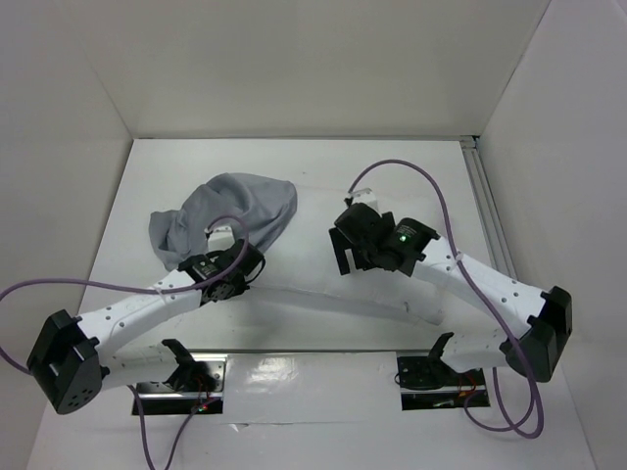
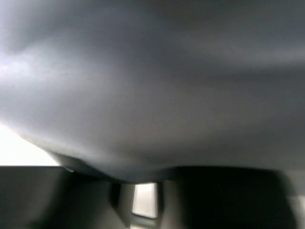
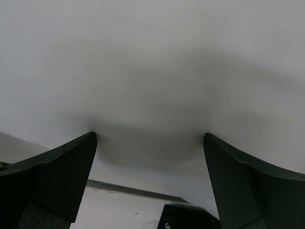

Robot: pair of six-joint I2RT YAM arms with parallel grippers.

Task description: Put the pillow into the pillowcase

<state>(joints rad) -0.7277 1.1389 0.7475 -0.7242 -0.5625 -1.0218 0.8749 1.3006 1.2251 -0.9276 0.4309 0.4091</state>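
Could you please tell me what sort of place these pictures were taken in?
Probably a robotics lab test cell rather than a home: plain white walls box in a white table, the left arm and right arm, both cabled, are bolted at its near edge, and a grey pillowcase lies on it.

Left wrist view: pillowcase (image 2: pixel 152 81) fills frame, out of focus. Jaws of left gripper (image 1: pixel 219 245) buried in the cloth (spread unreadable). Top view: pillow (image 1: pixel 304 250) outline nearly lost against white tabletop (image 1: pixel 127 196); right arm (image 1: pixel 470 279) covers part.
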